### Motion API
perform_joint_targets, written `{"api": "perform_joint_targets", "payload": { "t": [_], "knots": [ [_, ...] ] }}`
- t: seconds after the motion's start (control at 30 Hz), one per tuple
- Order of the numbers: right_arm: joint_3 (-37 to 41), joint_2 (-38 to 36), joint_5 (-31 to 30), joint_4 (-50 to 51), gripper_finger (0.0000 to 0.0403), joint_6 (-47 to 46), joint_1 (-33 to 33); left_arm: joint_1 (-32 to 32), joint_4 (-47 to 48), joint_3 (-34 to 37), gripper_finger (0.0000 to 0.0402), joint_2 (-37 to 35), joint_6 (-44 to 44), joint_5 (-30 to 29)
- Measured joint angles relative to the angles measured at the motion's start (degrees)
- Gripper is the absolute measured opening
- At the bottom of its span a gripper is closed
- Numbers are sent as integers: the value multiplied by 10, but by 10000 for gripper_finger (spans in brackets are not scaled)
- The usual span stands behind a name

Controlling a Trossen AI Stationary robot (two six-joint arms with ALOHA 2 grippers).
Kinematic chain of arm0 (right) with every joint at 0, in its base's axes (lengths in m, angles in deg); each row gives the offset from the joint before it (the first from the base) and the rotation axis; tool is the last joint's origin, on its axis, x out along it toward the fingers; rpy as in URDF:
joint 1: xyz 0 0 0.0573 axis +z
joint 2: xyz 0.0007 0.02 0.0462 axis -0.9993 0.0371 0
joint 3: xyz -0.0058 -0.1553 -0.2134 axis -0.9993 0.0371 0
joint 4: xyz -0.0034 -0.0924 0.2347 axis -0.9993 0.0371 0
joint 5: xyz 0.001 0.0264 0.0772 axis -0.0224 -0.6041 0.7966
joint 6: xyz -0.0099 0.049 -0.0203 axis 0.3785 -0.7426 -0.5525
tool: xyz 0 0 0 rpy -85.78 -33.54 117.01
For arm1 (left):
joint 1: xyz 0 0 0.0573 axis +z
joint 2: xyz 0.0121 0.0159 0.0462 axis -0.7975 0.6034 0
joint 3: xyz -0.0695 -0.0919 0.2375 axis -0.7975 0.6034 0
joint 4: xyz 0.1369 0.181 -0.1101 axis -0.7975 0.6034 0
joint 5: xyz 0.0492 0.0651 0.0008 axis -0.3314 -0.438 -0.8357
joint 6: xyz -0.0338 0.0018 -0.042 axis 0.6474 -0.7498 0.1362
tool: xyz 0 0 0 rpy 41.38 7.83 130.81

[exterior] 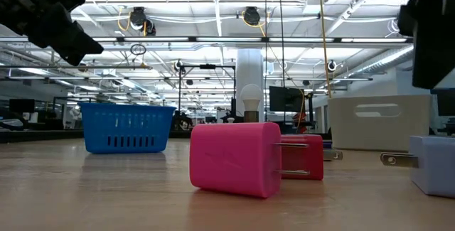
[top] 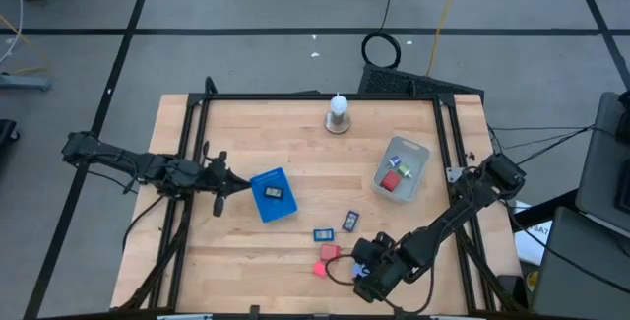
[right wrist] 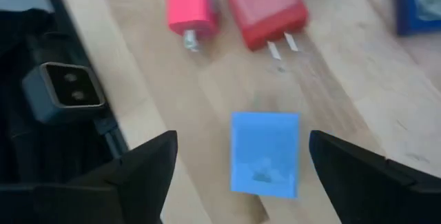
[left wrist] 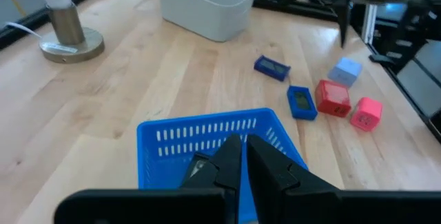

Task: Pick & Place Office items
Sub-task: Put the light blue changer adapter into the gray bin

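Observation:
The office items lie near the table's front edge: a pink block (top: pixel 320 269), a red block (top: pixel 329 252), two dark blue rectangles (top: pixel 323 233) (top: pixel 350 222) and a light-blue block (right wrist: pixel 265 154). My right gripper (right wrist: pixel 242 139) hovers open above the light-blue block, one finger on each side, touching nothing. The block lies flat on the wood. My left gripper (left wrist: pixel 242 158) is shut and empty at the table's left, just beside a blue basket (top: pixel 273 194) that holds a dark piece.
A grey container (top: pixel 402 169) at the right holds a red and a green piece. A light bulb on a round base (top: pixel 339 113) stands at the far middle. A small camera (right wrist: pixel 62 93) sits at the front edge near the pink block.

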Motion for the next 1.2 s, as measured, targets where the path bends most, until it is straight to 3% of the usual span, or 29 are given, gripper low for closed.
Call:
{"api": "perform_joint_targets", "payload": {
  "t": [0.27,0.6,0.9,1.0,1.13,1.2],
  "knots": [
    [0,21,24,10,314,-27,-3,0,3,0,24,0,-1,19],
    [0,86,51,-10,313,-1,-7,0,2,0,24,0,-2,18],
    [-2,95,58,-1,310,16,-15,0,2,0,24,0,-1,18],
    [-1,95,72,3,279,21,-19,0,2,0,24,0,-6,18],
    [-1,95,75,9,200,68,-28,0,2,0,24,0,-16,18],
    [0,92,75,8,203,92,-33,0,2,0,24,0,-16,18]
  ]
}}
